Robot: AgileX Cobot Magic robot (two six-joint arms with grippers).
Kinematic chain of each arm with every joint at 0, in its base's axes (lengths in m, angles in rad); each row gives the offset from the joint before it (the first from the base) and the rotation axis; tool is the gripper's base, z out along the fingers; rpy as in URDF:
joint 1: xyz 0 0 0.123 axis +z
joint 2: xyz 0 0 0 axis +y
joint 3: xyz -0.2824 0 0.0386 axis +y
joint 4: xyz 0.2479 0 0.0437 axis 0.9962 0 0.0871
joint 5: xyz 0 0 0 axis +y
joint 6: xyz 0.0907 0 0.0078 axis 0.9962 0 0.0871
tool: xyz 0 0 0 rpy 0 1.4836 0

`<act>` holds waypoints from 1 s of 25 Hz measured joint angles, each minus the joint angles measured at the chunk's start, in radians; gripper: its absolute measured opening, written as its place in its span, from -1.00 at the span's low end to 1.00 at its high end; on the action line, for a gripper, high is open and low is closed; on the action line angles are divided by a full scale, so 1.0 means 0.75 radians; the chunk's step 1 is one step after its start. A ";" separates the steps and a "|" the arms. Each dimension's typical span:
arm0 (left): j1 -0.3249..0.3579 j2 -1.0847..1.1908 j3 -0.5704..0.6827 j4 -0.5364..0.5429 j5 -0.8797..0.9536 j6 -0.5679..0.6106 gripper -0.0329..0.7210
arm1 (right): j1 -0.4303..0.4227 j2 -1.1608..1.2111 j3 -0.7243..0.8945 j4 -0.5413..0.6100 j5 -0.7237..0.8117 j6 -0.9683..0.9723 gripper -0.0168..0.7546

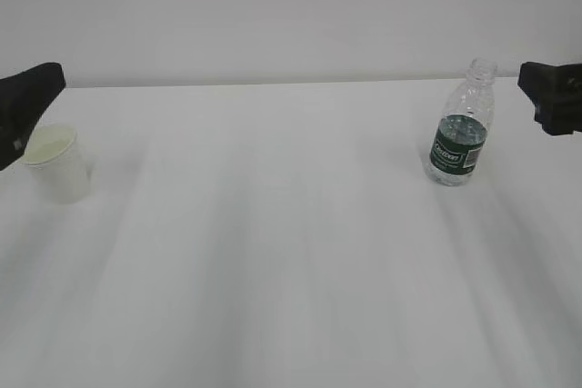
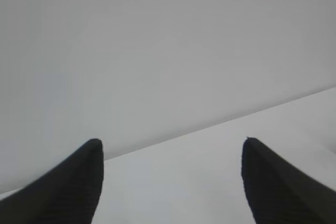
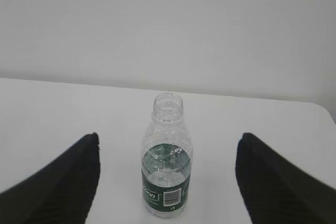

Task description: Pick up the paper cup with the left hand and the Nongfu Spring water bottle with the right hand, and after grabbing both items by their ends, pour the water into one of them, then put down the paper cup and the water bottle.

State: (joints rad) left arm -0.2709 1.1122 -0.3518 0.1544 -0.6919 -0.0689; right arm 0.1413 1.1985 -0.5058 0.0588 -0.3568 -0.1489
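**Cup and bottle standing free, both of my grippers spread wide**

White tabletop [image 1: 291, 252], smooth and matte, runs back to a plain pale wall; soft grey streaks of shadow lie across it.

At the left of the exterior view stands the paper cup [image 1: 58, 164]: cream-white, tapered, with a rolled rim, upright on the table. My left hand [image 1: 25, 102] shows there only as a dark shape at the frame edge, above and in front of the cup; whether it touches the rim I cannot tell. From my left wrist, the left gripper [image 2: 173, 182] has its 2 ribbed black fingers [image 2: 73, 192] set wide apart with only table and wall between them, and the cup is out of that view.

At the right stands the Nongfu Spring water bottle [image 1: 464, 129], clear ribbed plastic, uncapped, upright, with a dark green label carrying white lettering. Water [image 3: 167, 166] sits at about label height. My right hand [image 1: 553, 97] hangs beside it, apart from it. From my right wrist, the right gripper [image 3: 168, 182] is spread wide, released, with the bottle centred in the gap beyond the fingertips and touching neither.
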 joint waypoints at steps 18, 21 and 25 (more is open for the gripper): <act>0.000 -0.673 -0.161 0.000 0.894 0.000 0.64 | 0.000 -0.515 0.008 0.000 0.555 0.000 0.59; 0.000 -0.777 -0.208 -0.003 1.044 0.000 0.64 | 0.000 -0.617 0.008 0.000 0.650 0.000 0.59; 0.000 -0.899 -0.255 -0.006 1.249 0.000 0.64 | 0.000 -0.749 0.008 -0.005 0.797 0.000 0.58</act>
State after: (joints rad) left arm -0.2709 0.4380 -0.5429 0.1501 0.2450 -0.0689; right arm 0.1413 0.6369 -0.5002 0.0551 0.2413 -0.1489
